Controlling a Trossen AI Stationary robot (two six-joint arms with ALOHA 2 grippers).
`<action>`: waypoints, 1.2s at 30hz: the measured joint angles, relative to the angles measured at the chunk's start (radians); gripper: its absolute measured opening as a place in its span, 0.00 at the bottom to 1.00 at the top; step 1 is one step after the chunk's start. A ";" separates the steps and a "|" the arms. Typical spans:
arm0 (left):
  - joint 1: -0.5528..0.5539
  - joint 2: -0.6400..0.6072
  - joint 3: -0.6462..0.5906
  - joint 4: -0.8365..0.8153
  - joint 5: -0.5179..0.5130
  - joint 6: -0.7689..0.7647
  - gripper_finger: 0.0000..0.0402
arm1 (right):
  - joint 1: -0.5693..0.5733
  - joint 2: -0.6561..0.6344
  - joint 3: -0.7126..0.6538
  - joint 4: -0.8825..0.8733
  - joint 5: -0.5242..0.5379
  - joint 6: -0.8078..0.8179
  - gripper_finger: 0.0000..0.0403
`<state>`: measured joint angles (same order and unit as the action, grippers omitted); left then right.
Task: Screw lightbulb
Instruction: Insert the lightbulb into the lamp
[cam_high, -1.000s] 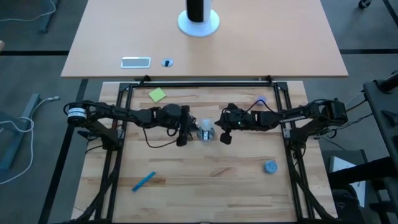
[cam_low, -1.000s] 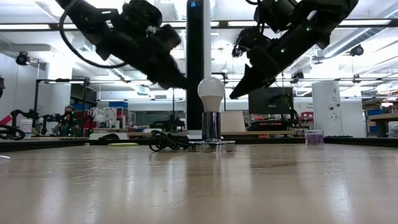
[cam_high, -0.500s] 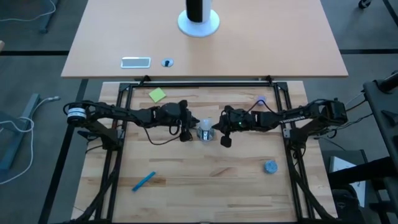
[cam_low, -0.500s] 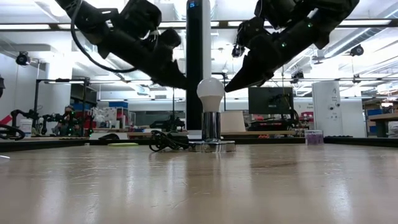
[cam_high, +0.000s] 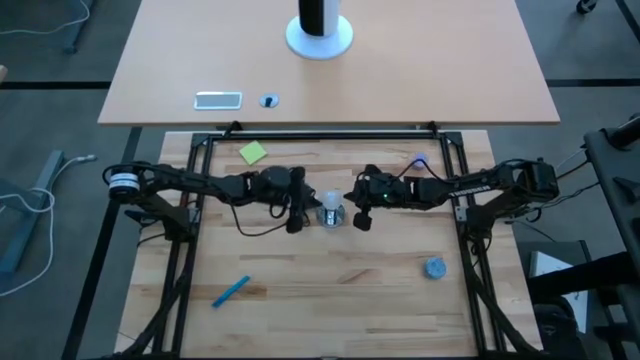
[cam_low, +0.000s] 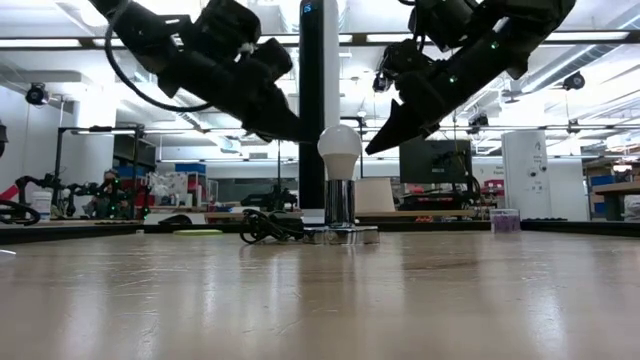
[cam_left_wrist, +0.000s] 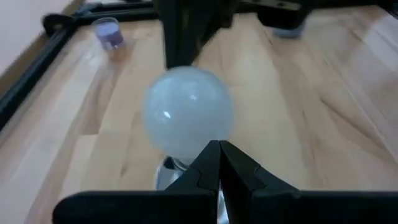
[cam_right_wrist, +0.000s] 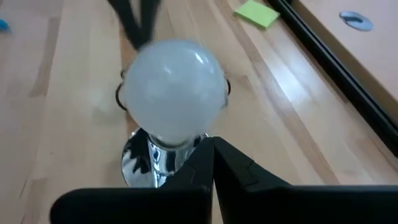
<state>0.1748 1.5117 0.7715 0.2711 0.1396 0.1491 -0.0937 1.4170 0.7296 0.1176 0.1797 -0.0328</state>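
Low view shows the left gripper (cam_low: 292, 132) and right gripper (cam_low: 374, 148) each closed, flanking without touching the white pear-shaped lightbulb (cam_low: 339, 150) upright in its shiny metal socket (cam_low: 340, 205); a sideways nudge from either could probably tip the lightly seated bulb.
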 joint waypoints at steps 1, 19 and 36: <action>0.001 0.006 0.000 0.015 -0.003 0.000 0.00 | 0.000 0.000 0.000 0.008 -0.003 -0.004 0.00; 0.010 0.005 0.000 -0.105 -0.132 -0.032 0.00 | 0.018 0.000 0.000 -0.084 -0.033 0.030 0.00; 0.013 0.006 0.000 -0.003 -0.107 -0.019 0.00 | 0.009 -0.001 0.000 0.013 -0.127 -0.019 0.00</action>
<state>0.1883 1.5180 0.7715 0.2684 0.0330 0.1300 -0.0845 1.4158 0.7296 0.1310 0.0524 -0.0520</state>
